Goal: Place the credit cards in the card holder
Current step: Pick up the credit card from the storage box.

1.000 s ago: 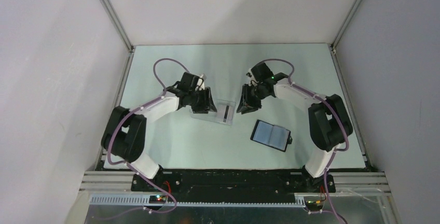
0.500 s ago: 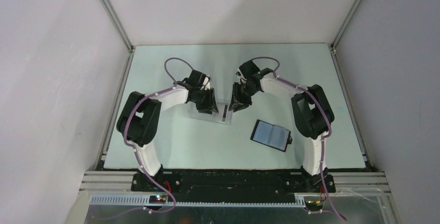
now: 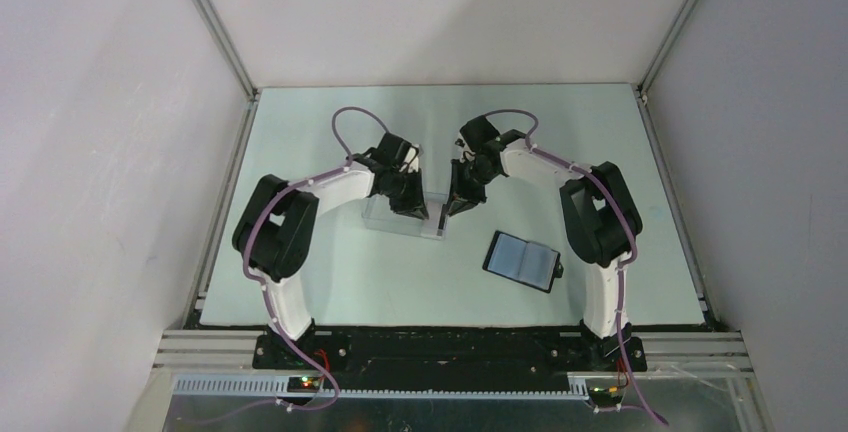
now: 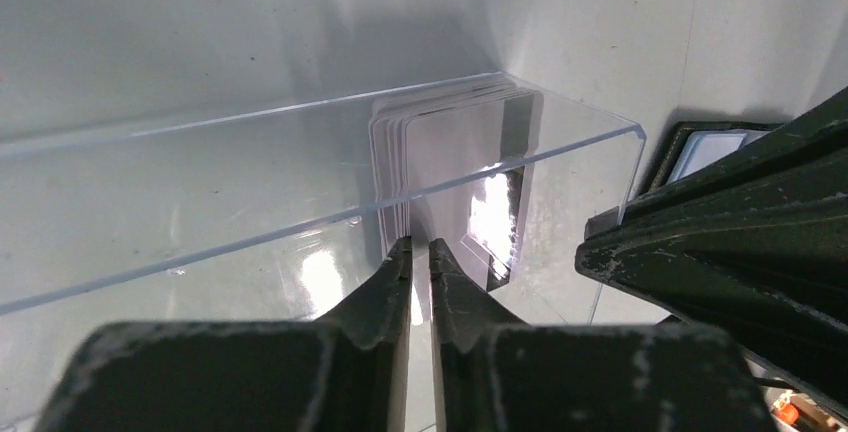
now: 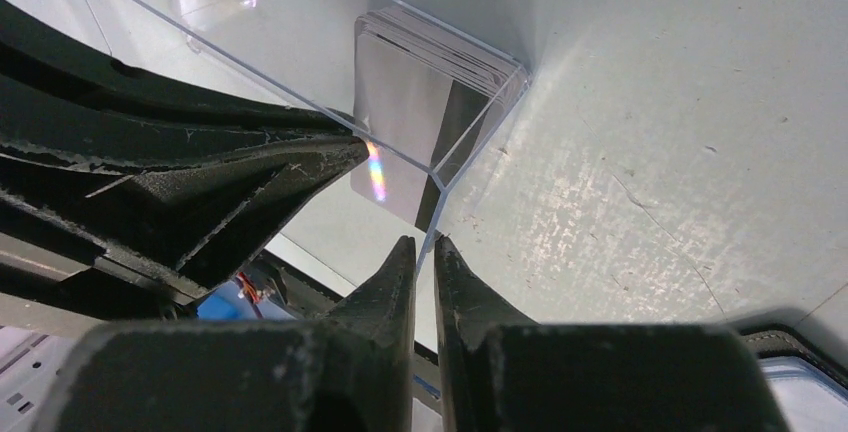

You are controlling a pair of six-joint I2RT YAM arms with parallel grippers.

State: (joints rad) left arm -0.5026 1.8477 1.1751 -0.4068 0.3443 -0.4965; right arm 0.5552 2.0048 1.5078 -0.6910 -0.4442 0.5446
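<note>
The credit cards (image 4: 460,142) lie flat as a pale stack at the right end of a clear plastic box (image 3: 392,220); they also show in the right wrist view (image 5: 410,82). My left gripper (image 4: 418,244) reaches into the box, its jaws narrowed to a thin slit at the stack's front edge. My right gripper (image 5: 425,240) is shut on the box's end wall beside the cards. In the top view the left gripper (image 3: 412,207) and the right gripper (image 3: 452,207) face each other over that end. The card holder (image 3: 522,260) lies open, pale pockets up, to the right.
The box's clear rim (image 4: 300,227) runs across the left wrist view, and the right arm's dark fingers (image 4: 720,252) crowd its right side. White enclosure walls and metal rails (image 3: 215,32) bound the table.
Both arms have drawn in toward the box's right end. The left gripper slid along the box to the cards and narrowed its jaws. The right gripper came down and shut on the end wall.
</note>
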